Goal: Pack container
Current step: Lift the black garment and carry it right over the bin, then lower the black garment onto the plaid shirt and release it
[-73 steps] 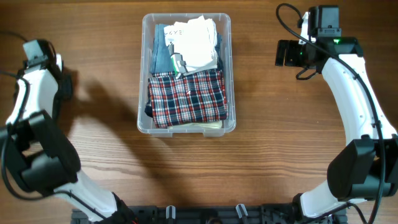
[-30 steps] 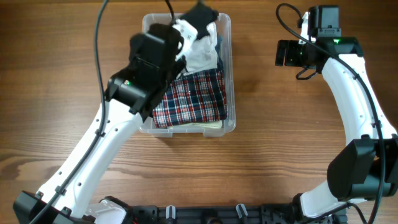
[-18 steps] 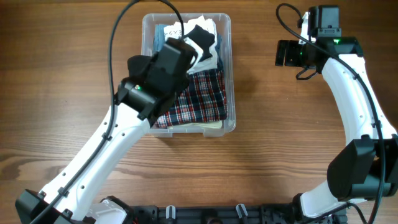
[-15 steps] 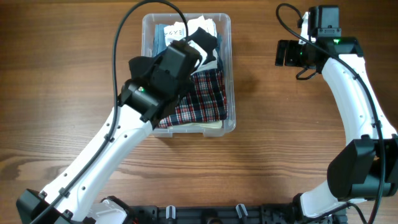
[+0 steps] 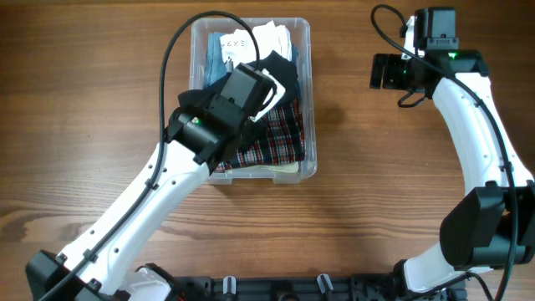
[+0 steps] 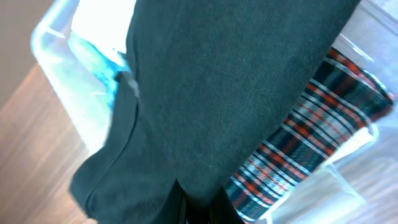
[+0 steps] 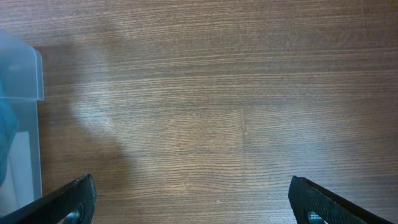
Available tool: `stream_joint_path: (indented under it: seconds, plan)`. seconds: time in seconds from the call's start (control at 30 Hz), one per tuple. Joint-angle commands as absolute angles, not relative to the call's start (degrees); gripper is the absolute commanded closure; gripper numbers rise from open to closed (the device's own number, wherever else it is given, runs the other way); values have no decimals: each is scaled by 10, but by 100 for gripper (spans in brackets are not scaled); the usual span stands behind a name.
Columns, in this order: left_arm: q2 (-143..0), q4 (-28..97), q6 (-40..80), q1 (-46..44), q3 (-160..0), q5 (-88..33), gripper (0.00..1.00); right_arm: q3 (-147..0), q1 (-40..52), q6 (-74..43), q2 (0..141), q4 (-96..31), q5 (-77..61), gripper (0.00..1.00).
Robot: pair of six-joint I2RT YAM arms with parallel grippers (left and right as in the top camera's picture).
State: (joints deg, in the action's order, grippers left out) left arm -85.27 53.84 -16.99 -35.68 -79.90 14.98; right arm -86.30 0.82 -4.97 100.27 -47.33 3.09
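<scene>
Hanging over the container (image 5: 313, 125), the left end effector (image 6: 198, 211) is clamped on a dark garment (image 5: 282, 68), and that cloth fills most of the left wrist view. The clear container stands on the wooden surface (image 5: 376, 209) toward 12 o'clock in the overhead view, a little to the 9 o'clock side of centre. The dark garment lies over the container's 1 o'clock part. A red, white and navy plaid cloth (image 5: 284, 138) fills the 6 o'clock half, a white cloth (image 5: 272, 38) lies at 12 o'clock, and blue fabric (image 5: 216, 68) shows at 10 o'clock. The right end effector (image 7: 194, 208) sits well apart from the container, toward 2 o'clock of the surface, its fingers spread wide with nothing between them above bare wood.
</scene>
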Motion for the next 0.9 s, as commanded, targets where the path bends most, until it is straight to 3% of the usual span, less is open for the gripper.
stream_joint_path:
  seconds: [0.0, 0.57, 0.6, 0.7, 0.77, 0.8, 0.87]
  plan:
    - [-866, 554, -156, -360, -812, 94, 96, -874, 8, -60, 989, -472, 37, 0]
    - [-882, 630, -156, -362, -812, -11, 96, -874, 8, -60, 989, -472, 37, 0]
    - [-882, 632, -156, -362, -812, -11, 93, -874, 8, -60, 989, -472, 37, 0]
    - [-882, 644, -156, -362, -812, -11, 54, -874, 8, -60, 989, -472, 37, 0]
    - [-882, 646, -156, -362, -812, -11, 19, -874, 8, -60, 989, -472, 37, 0]
    - [-882, 645, -156, -362, -812, -11, 10, -874, 8, -60, 989, -472, 37, 0]
    - [-882, 643, -156, -362, -812, -11, 4, -874, 8, -60, 989, -472, 37, 0]
